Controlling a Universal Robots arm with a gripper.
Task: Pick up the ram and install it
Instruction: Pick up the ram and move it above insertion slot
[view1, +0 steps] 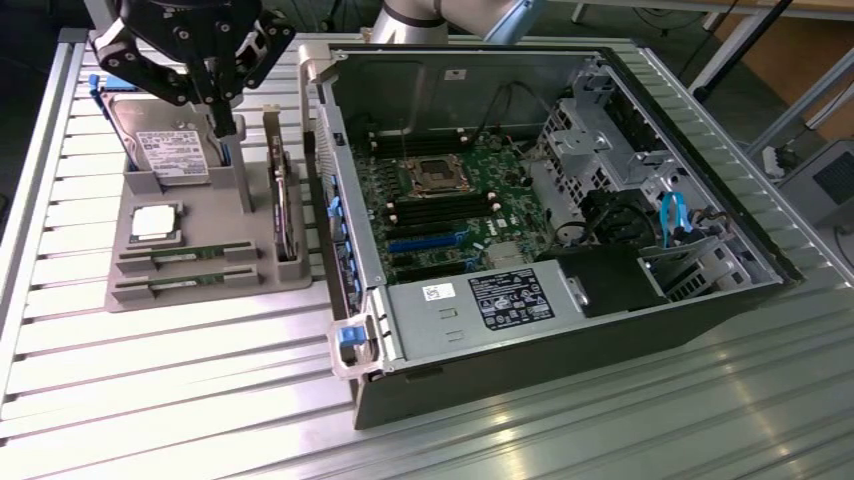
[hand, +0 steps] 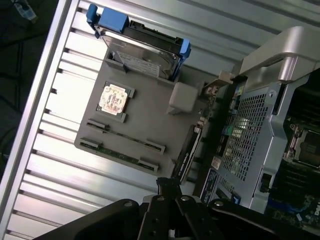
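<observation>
**Desk:** Where is the hand now?

**Me:** I see my gripper (view1: 211, 100) at the exterior view's left, hanging high over the near right part of the grey tray (view1: 230, 228), clear of the hard drive (view1: 174, 150); its fingers are pressed together with nothing between them

**Desk:** And the ram?

**Me:** Both sticks stand on edge in their slots at the tray's near end; one ram stick (view1: 187, 256) sits parallel to the other ram stick (view1: 187, 283), just beside it; both are well apart from the gripper and untouched; a processor (view1: 156, 222) rests between them and the drive

**Desk:** What do you have further right?

**Me:** An expansion card (view1: 280, 200) stands on edge along the tray's right side; just beside it the open computer case (view1: 534, 375) lies on the slatted table (view1: 160, 380); inside I see the motherboard (view1: 461, 235), where dark slots (view1: 430, 213) flank the processor socket (view1: 437, 180); the power supply (view1: 494, 300) sits nearer the camera
</observation>
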